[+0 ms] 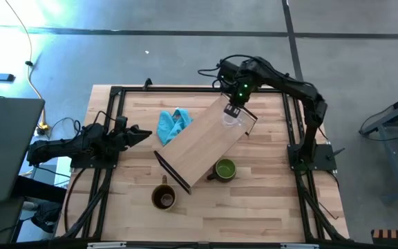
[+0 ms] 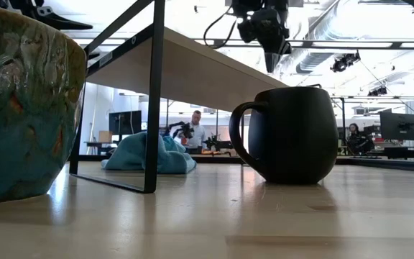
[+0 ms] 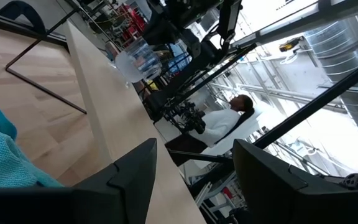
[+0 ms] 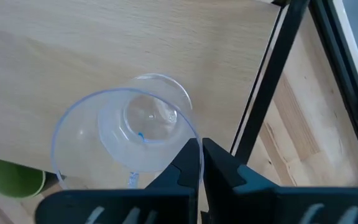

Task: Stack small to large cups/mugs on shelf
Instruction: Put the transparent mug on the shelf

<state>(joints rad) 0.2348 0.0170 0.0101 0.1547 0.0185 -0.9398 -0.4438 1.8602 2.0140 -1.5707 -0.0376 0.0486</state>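
On the wooden table (image 1: pixel 254 207) the pale shelf (image 1: pixel 199 145) lies slanted. The brown mug (image 1: pixel 163 198) and green mug (image 1: pixel 225 169) stand beside it. The glass cup (image 4: pixel 135 130) stands on the shelf; the right gripper (image 4: pixel 201 163) pinches its rim. The left gripper (image 1: pixel 142 133) waits released near the blue cloth (image 1: pixel 171 124).

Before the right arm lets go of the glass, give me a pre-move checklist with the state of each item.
1. Right gripper shut on the clear glass cup rim: ok.
2. Cup above the shelf board, near its far end: ok.
3. Cup base resting on the board: cannot tell.
4. Left gripper open, waiting at the table's left edge, away from the shelf: ok.
5. Green mug and brown mug on the shelf: not ok, both on the tabletop.
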